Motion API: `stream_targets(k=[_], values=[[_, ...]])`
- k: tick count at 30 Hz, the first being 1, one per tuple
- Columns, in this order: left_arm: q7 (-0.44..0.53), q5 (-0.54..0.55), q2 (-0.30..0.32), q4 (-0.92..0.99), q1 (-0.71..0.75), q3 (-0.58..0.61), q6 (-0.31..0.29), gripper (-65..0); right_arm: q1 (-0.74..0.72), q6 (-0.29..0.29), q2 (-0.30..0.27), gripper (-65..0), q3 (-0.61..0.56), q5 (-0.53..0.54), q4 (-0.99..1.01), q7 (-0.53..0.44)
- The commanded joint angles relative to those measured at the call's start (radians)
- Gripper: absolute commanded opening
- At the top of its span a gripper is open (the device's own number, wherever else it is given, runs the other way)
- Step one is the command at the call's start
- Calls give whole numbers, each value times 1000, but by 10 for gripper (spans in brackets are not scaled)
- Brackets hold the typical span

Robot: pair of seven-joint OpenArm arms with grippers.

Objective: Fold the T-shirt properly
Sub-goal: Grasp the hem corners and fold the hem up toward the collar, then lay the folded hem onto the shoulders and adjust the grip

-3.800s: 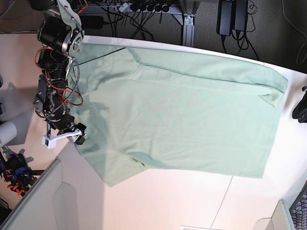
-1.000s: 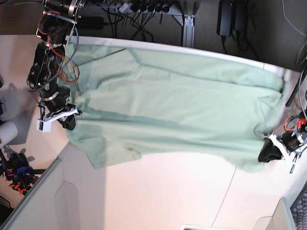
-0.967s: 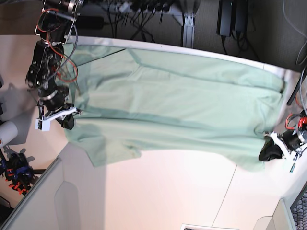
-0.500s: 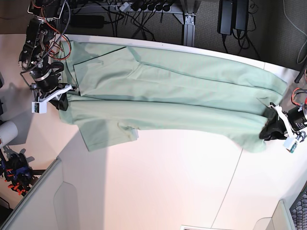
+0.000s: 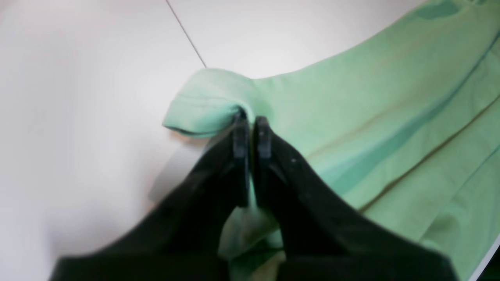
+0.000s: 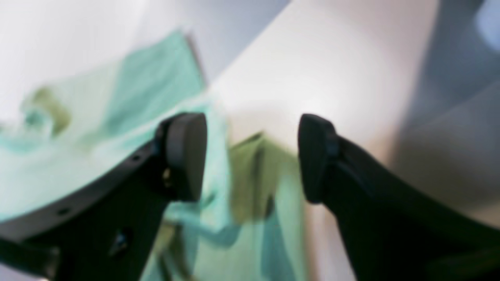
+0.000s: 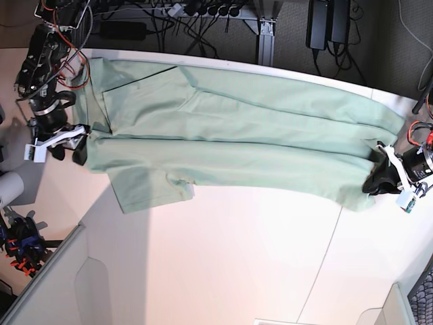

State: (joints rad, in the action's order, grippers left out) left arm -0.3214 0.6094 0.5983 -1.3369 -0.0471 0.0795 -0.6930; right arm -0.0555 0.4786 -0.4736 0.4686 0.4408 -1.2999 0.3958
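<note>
The large pale mint-green cloth T-shirt [image 7: 230, 145] is lying folded lengthwise into a long band along the far edge of the white counter [image 7: 237, 264], running from its far left corner to its right edge in base view, w/ a sleeve flap sticking out toward the near side by the left end. The left end effector [image 5: 250, 128], black, is sitting at the counter's right edge and is clenching a rolled corner of the shirt's hem btwn its pressed-together jaws; cloth is bunching under the fingers [image 5: 263, 136]. The right end effector [image 6: 250, 156] is sitting at the counter's left edge w/ jaws spread wide apart, released, gripping nothing; the shirt's edge is showing blurred in the gap, beneath the jaws. In base view it [image 7: 64, 143] is hanging just beside the shirt's left end.
</note>
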Motion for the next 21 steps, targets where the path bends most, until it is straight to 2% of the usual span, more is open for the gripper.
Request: stream_targets(k=[1,5,9,14,17,21], values=[[25,16,16,-17,-19,-9,-5,-650,-37,-3,-22,-279,18,16,-19,-29],[24,15,16,-17,-19,-9,-5,-650,-116,-3,-16,-279,15,8,-15,-28],[21,16,17,-17,-19,-9,-5,-650,-221,-3,22,-279,-21,-35,53,-29],[-23,23,17,-17,-13,-8,-5,-650,-353,-3,79,-279,-79,-98,292,-77],[-24,23,17,-17,-13,-8,-5,-650,-421,-3,106,-279,-109,-195,450,-130],[-24,24,17,-17,-13,-8,-5,-650,-463,-4,114,-279,-165,-250,587,-167]])
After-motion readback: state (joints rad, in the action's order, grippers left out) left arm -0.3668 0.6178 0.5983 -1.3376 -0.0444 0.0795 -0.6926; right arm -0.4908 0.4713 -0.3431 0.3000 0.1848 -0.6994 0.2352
